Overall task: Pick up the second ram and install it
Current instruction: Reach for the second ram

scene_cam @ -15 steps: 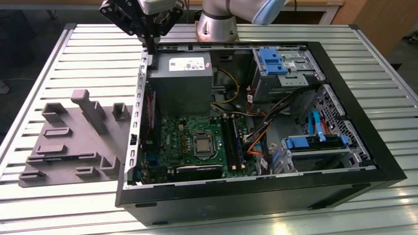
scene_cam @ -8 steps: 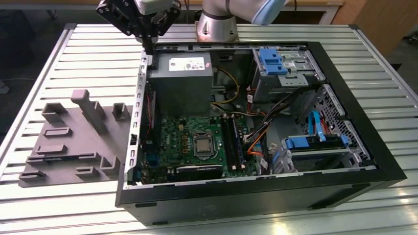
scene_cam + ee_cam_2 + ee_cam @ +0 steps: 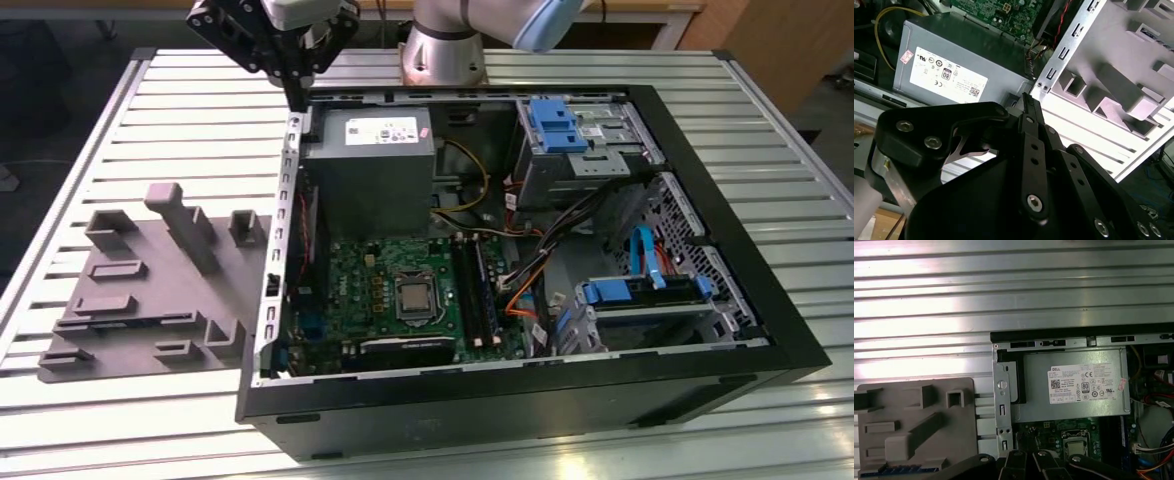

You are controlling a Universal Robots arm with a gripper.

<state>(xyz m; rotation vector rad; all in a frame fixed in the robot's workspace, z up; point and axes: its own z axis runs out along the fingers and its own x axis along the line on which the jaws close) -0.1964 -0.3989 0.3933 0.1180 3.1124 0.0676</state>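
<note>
**Exterior view:** the hand (image 3: 299,98) hangs over the back corner of the open PC case (image 3: 787,340), on the exterior view's left. It is just above the case wall, beside the PSU (image 3: 367,170). Its fingers come down as one thin black spike, pressed together w/ nothing seen between them. The arm base (image 3: 447,50) stands behind the case on the slatted bench (image 3: 134,430). Inside the case are the green mobo (image 3: 354,290) w/ its CPU socket (image 3: 416,298), and the long black RAM slots (image 3: 470,285) just to the exterior view's right of the socket. I can't tell whether sticks sit in those slots. The grey holder tray (image 3: 134,345) lies on the bench just beside the case, on the exterior view's left, apart from the hand.

**Second wrist view:** the black fingers (image 3: 1030,150) narrow to one tip w/ no gap. They sit over the case's perforated metal edge, between the PSU label and the tray.

**First wrist view:** PSU, mobo and tray are seen from above. The second ram (image 3: 901,470) — as far as I can tell — is the thin dark strip w/ bluish flecks, standing edge-up in the tray's long slot, apart from the hand.
</note>
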